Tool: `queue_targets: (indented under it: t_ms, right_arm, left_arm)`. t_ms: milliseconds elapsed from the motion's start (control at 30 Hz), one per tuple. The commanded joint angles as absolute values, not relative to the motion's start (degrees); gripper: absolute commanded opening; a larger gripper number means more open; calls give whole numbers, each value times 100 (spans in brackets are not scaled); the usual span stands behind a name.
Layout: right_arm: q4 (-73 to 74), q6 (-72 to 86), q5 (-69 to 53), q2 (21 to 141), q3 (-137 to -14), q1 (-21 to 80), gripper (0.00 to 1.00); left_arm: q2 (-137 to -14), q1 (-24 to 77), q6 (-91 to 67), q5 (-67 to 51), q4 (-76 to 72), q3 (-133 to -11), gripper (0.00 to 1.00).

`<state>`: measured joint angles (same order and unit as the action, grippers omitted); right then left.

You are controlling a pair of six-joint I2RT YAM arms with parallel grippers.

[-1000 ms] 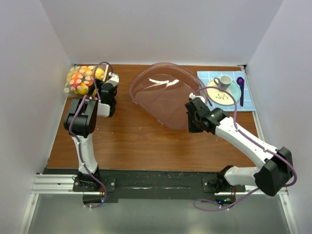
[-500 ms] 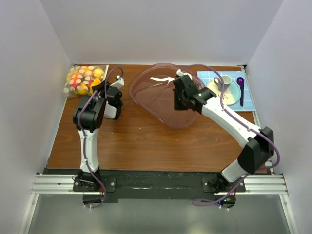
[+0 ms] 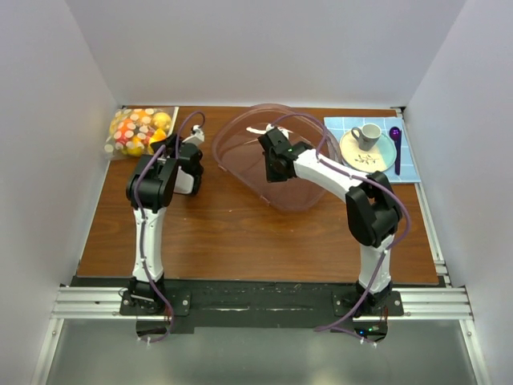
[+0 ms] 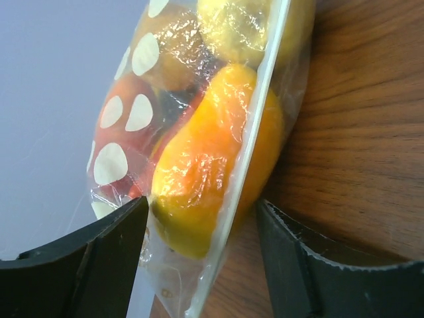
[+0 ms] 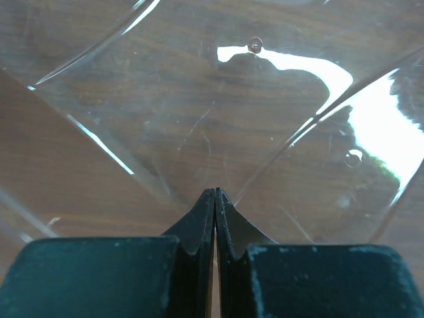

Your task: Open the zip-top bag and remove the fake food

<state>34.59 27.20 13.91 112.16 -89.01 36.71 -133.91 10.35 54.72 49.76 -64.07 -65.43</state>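
The zip-top bag lies at the far left corner of the table, full of fake food. In the left wrist view the bag is clear with white spots, and a yellow-orange piece of fake food presses against its zip strip. My left gripper is open, and its jaws stand on either side of the bag's near corner without closing on it. My right gripper is shut and empty, hovering over the pink bowl.
The large transparent pink-tinted bowl sits at the back centre; it fills the right wrist view. A blue mat at the back right holds a plate, a cup and a purple spoon. White walls enclose the table.
My right arm has swung left and away, from the bowl's right edge to over its middle. My left arm has shifted slightly right; the bag stays in the corner.
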Motion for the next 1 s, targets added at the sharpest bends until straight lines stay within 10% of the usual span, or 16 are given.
queue_targets:
  t_ms: [0,167,967]
  right_arm:
    - [2998,2803,1249,11232,-9009,3656,3]
    - [2734,2918,783,11136,-8370,3726,0]
    - [3461,3709,1686,7059,-4464,5027,0]
  left_arm:
    - [-13456,923,5405,5045,-6267,-6767,61]
    - [-13246,861,5116,5018,-5854,-6785,0]
    - [-7815,677,2136,2058,701,-5994,0]
